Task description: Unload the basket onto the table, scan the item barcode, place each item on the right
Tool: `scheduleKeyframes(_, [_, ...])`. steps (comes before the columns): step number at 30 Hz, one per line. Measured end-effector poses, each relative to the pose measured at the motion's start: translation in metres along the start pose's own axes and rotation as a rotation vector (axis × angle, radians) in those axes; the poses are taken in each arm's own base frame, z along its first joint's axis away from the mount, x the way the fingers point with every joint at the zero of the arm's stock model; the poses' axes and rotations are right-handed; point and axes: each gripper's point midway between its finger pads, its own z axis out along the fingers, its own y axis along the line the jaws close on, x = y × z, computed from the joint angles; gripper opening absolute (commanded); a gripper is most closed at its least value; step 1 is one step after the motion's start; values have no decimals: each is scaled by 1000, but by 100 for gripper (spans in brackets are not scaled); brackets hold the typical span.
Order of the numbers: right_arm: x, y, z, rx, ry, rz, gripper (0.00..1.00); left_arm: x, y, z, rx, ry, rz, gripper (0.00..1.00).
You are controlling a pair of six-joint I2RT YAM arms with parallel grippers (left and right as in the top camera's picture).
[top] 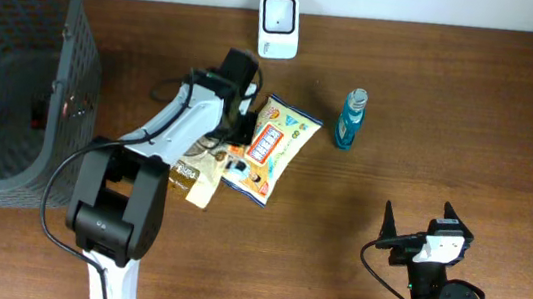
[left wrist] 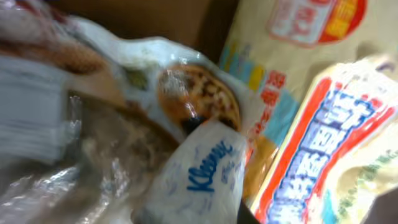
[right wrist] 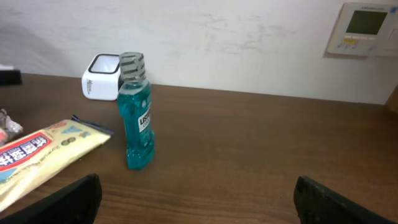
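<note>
- Gripper, left (top: 245, 123): down on a heap of packets mid-table (top: 471, 123); jaws hidden, so grip cannot be told.
- Kleenex packet (left wrist: 202, 177): close under its camera, lying on snack bags (top: 272, 148).
- Gripper, right (top: 419, 222): jaws spread wide, holding nothing, well apart from the heap.
- Bottle (top: 350, 119): upright just beside the bags, teal liquid up to the neck.
- Scanner (top: 279, 25): white, at the far edge.
- Basket (top: 79, 68): grey mesh, left; contents unclear.

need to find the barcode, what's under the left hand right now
Below the left hand lie a tissue pack, a food packet and a snack bag, overlapping. What lies beneath them is covered.
</note>
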Motion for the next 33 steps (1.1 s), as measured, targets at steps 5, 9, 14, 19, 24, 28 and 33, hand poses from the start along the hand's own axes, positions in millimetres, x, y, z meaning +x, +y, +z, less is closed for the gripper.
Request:
scheduleKeyframes(5, [0,0,0,0,0,1,98,17,-31,10,161,46,-15,9])
scheduleKeyframes(9, [0,0,0,0,0,1,98,27,-69,9,262,74,19,27])
scheduleKeyframes(14, [0,0,0,0,0,2,99,21,-75,0,296,75,2,74])
scheduleKeyframes(19, [0,0,0,0,0,1,98,-16,-68,-36,308,8,-23,82])
scheduleKeyframes(24, [0,0,0,0,0,0,98,-64,-39,-119,304,-102,-66,86])
scheduleKeyframes(28, [0,0,0,0,0,1,98,-104,6,-216,289,-318,-106,85])
scheduleKeyframes(33, [0,0,0,0,0,0,98,-112,155,-332,36,-640,-320,99])
